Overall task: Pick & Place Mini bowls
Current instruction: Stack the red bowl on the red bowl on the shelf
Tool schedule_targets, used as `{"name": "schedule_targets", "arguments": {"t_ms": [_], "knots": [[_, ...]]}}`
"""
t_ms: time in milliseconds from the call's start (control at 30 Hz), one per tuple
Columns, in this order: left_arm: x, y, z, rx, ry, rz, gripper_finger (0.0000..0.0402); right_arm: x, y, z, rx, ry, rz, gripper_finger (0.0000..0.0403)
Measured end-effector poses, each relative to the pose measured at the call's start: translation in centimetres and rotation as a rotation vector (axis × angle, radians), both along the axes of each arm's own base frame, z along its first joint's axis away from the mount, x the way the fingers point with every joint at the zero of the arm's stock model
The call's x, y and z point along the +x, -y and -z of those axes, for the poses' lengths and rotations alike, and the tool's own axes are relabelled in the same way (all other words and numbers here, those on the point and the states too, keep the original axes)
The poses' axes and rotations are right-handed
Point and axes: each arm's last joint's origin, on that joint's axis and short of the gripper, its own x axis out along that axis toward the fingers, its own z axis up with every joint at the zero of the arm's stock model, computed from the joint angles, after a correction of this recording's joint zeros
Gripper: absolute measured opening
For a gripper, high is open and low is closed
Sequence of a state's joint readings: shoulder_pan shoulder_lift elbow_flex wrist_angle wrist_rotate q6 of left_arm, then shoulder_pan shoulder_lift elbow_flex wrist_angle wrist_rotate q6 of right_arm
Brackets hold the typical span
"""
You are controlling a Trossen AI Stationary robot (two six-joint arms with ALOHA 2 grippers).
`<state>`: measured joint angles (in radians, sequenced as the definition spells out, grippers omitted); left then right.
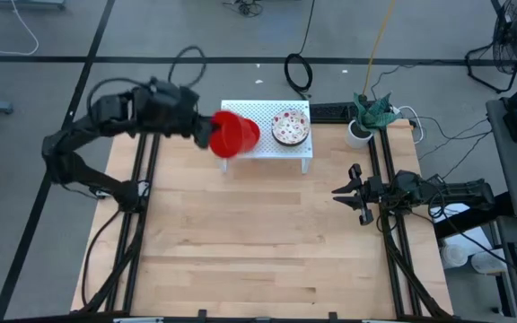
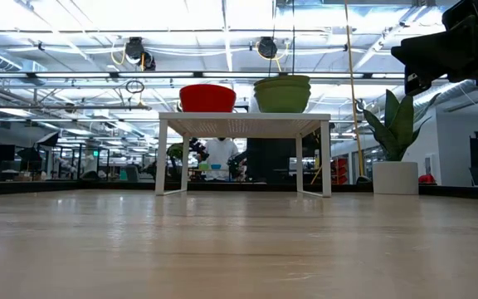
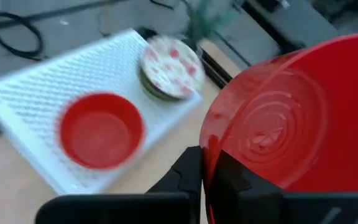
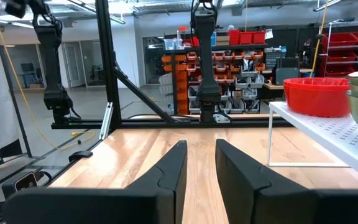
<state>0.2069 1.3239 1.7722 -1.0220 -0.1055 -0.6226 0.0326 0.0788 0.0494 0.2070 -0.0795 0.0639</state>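
Left end effector [image 3: 205, 180] clamped on red bowl [image 3: 297, 118]

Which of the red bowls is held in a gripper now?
The red bowl clamped by its rim in the left gripper, lifted and tilted. The other red bowl sits flat on the white stand, beside the patterned bowls.

You're looking at a table [image 1: 258, 242] of pale wood with smooth, faintly shiny planks. The red bowl [image 3: 303, 118] looks like glossy plastic, catching highlights. The white stand [image 1: 249, 148] at the table's far edge has a matt, perforated top.
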Motion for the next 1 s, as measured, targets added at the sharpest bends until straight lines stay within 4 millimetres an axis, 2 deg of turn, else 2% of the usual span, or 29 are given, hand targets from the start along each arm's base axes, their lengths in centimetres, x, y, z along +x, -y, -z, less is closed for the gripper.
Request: {"name": "schedule_targets", "arguments": {"t_ms": [167, 333, 500, 767, 867, 1000], "knots": [[-1.2, -3.2, -0.9, -0.018, 0.041, -0.083, 0.0006, 0.0, 0.0, 0.0, 0.0, -0.001, 0.0, 0.0073], [-2.1, -6.5, -0.3, -0.149, 0.046, -0.17, 0.0012, 0.0, 0.0, 0.0, 0.0, -0.001, 0.0, 0.0073], [-1.2, -9.3, 1.6, -0.241, -0.032, -0.209, 0.001, 0.0, 0.0, 0.0, 0.0, -0.001, 0.0, 0.0073], [2.1, -13.2, 6.1, -0.355, -0.191, -0.197, 0.0008, 0.0, 0.0, 0.0, 0.0, -0.001, 0.0, 0.0073], [3.2, -14.3, 7.6, -0.399, -0.231, -0.189, 0.0016, 0.0, 0.0, 0.0, 0.0, -0.001, 0.0, 0.0073], [3.9, -15.5, 9.7, -0.466, -0.306, -0.179, 0.0006, 0.0, 0.0, 0.0, 0.0, -0.001, 0.0, 0.0073]]}}
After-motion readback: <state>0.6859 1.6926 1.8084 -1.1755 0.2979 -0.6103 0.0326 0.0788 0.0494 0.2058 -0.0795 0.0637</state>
